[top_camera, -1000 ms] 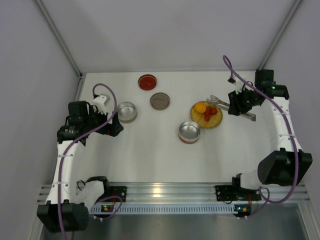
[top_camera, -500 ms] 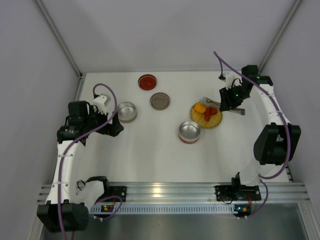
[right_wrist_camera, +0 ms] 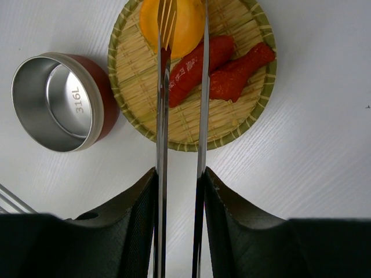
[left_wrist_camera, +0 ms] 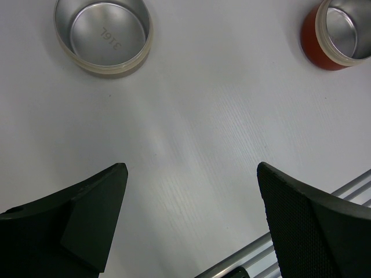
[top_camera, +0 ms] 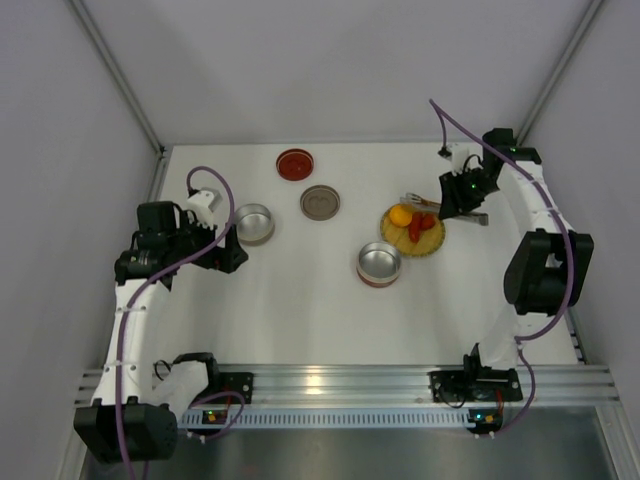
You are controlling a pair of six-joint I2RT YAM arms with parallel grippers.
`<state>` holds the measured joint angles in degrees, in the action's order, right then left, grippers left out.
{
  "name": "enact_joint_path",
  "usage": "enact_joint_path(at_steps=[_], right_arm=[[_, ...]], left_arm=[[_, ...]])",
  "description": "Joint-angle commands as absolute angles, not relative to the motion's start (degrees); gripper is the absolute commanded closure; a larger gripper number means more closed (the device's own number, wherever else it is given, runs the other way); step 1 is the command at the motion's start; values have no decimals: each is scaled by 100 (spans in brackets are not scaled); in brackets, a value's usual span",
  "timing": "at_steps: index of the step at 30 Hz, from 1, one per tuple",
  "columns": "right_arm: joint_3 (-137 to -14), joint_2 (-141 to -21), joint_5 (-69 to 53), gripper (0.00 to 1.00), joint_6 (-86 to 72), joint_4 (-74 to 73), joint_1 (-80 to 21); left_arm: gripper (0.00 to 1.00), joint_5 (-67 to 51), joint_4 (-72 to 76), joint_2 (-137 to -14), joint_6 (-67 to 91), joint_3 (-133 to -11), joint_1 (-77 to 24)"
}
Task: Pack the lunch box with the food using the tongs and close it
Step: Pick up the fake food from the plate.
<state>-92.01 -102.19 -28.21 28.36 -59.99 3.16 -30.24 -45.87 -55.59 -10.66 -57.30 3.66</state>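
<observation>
My right gripper (top_camera: pixel 457 200) (right_wrist_camera: pixel 179 174) is shut on the slim metal tongs (top_camera: pixel 420 202) (right_wrist_camera: pixel 162 116), one finger pressed on each arm. The tongs point out over the yellow woven plate (top_camera: pixel 432 243) (right_wrist_camera: pixel 145 69). Their forked left tip lies across the round orange piece (top_camera: pixel 400 214) (right_wrist_camera: pixel 184 23). Two red pieces (top_camera: pixel 421 227) (right_wrist_camera: pixel 232 75) lie to the right of it on the plate. A red-walled lunch box tin (top_camera: pixel 379 264) (right_wrist_camera: pixel 55 101) stands open beside the plate. My left gripper (top_camera: pixel 228 250) (left_wrist_camera: pixel 190 171) hangs open over bare table.
A plain steel tin (top_camera: pixel 254 223) (left_wrist_camera: pixel 103 36) stands open just ahead of the left gripper. A red lid (top_camera: pixel 295 163) and a brown lid (top_camera: pixel 320 202) lie at the back. The aluminium rail (top_camera: pixel 330 385) runs along the near edge.
The right arm has swung left and back with the tongs, bringing their tips from the plate's right edge to over the food. The left arm has not moved.
</observation>
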Motion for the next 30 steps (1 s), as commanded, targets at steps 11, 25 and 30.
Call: enact_joint_path(at_steps=[11,25,30], right_arm=[[-9422,-10424,-3076,65,3015,-5739,439],[-9668,-10679,-3770,85,3243,-6222,835],[-9703,-10539,-3876,100,3375,-6477,888]], left_arm=[[2,-3076,-4263,-5687,-1090,-5730,378],[2,-3085,-4219,-5739,-1046,-5713,378],[2,-3085,-4184,-5765,-1011,-5757,378]])
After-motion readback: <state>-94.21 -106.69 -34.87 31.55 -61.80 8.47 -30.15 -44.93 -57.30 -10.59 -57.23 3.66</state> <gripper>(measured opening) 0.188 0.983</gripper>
